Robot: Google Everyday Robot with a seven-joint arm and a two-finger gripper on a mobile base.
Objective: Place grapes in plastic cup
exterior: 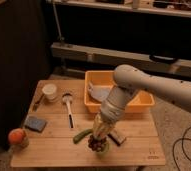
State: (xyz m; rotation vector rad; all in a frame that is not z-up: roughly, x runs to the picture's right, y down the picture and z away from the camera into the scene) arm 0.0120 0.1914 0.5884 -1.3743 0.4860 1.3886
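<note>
the grapes [95,143] are a dark red-purple, knobbly clump at the mouth of the pale green plastic cup [103,150], near the front edge of the wooden table [49,152]. the gripper [100,136] slants down onto them; whether its fingers are open or closed cannot be told. the clump hides most of the cup. a green vegetable [81,135] lies just left, the yellow-orange bin [139,102] behind, and bare board stretches left.

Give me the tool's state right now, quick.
Tool: down at the grapes, right over the plastic cup; open or closed cannot be told.
</note>
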